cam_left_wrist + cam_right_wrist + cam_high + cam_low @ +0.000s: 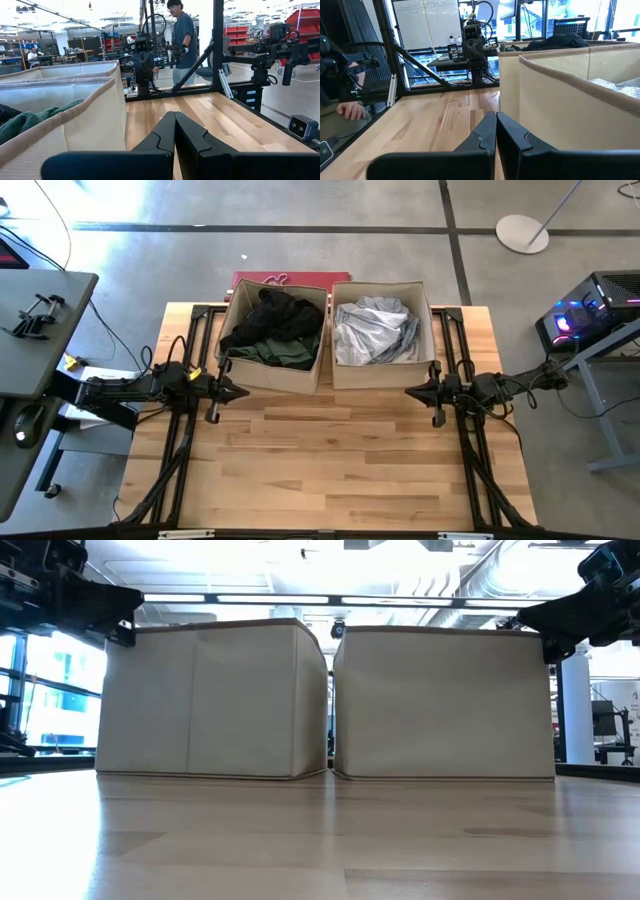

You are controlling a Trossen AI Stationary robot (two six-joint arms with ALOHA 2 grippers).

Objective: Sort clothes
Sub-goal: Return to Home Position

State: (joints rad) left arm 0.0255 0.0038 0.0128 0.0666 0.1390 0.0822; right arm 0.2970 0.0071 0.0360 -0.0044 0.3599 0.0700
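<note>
Clothes point(372, 328) fill two beige boxes point(275, 378). Left fingers point(165, 135) and right fingers point(487, 132), closed and empty, hover just beside; a swing could nudge one.

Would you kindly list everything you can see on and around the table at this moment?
Table: one, light wood, under both arms.
Left box: one, beige, at the table's far edge.
Right box: one, beige, right beside the left box.
Dark clothes: one pile, black and dark green, in the left box.
Light clothes: one pile, white and pale grey, in the right box.
Red board: one, red, behind the boxes.
Stand base: one, white, round, on the floor far right.
Computer: one, dark with lights, right of the table.
People: two, one standing beyond the table's right side, one seated at its near side.
Left gripper: one, dark, shut, by the left box's near corner.
Right gripper: one, dark, shut, by the right box's near corner.
</note>
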